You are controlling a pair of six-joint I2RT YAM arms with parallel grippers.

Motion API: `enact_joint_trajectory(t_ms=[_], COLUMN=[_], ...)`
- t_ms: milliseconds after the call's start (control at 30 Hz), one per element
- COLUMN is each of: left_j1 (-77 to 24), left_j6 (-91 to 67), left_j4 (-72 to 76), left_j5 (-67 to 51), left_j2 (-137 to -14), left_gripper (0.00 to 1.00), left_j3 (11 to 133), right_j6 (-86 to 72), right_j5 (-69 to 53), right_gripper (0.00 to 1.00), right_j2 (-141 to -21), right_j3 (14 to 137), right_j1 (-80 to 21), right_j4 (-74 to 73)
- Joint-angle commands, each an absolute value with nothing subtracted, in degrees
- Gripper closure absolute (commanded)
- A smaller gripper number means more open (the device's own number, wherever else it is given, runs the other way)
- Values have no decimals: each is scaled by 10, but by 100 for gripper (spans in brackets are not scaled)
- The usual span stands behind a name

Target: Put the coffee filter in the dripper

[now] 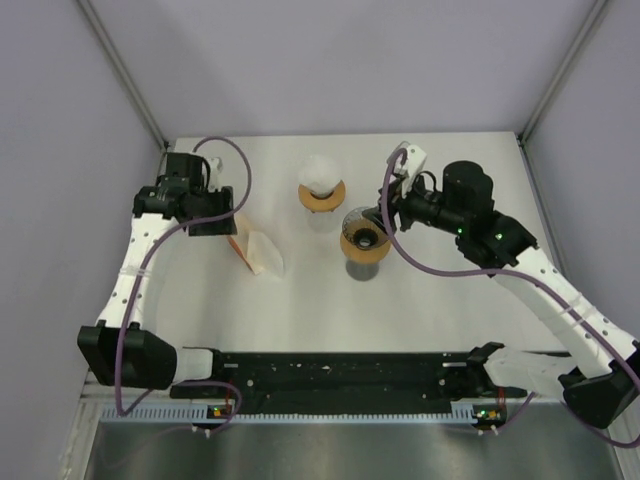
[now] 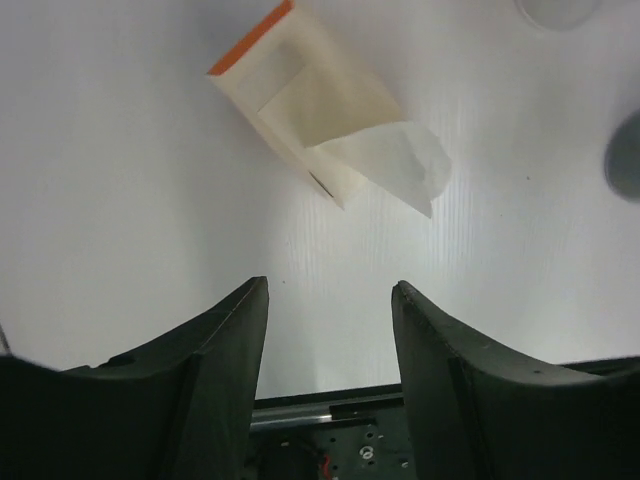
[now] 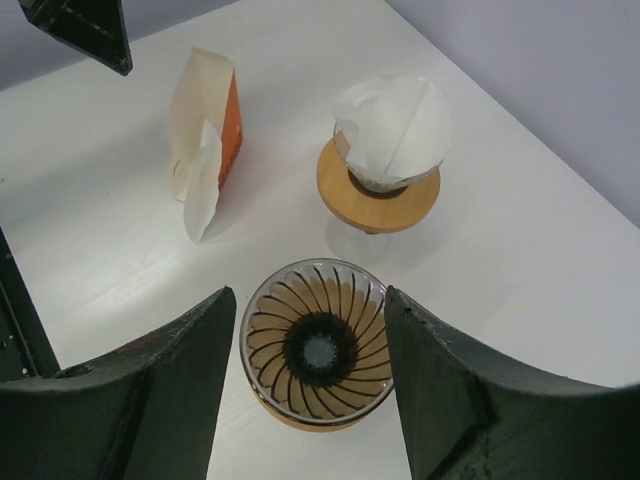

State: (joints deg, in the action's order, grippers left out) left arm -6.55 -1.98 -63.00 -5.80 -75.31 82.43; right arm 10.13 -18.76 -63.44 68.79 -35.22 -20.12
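My left claw (image 2: 330, 290) spread above the desk (image 2: 120, 200), orange-edged filter packet (image 2: 300, 110) lying ahead, one coffee filter (image 2: 395, 165) poking from it, packet's small dark mark unreadable, my right claw (image 3: 308, 300) spread astride the empty glass dripper (image 3: 318, 355), second dripper (image 3: 385, 150) beyond holding a filter

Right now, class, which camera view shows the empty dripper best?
The right wrist view: the empty dripper sits large at lower centre, its ribs and dark centre plain. The top external view shows it small, beside the right gripper. The left wrist view gives at most an unclear dark shape at its right edge.
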Motion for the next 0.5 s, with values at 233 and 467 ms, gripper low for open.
enact_joint_trajectory(t_ms=[233, 467], left_j1=[-56, -136], left_j6=[-282, -295], left_j4=[-454, -432], left_j5=[-57, 53], left_j2=[-756, -803], left_gripper=[23, 32], left_j3=[687, 708], right_j6=[38, 46], right_j5=[-161, -166], right_gripper=[40, 40], right_j2=[-595, -582], right_j3=[671, 661], right_j1=[-359, -359], right_j4=[-162, -164])
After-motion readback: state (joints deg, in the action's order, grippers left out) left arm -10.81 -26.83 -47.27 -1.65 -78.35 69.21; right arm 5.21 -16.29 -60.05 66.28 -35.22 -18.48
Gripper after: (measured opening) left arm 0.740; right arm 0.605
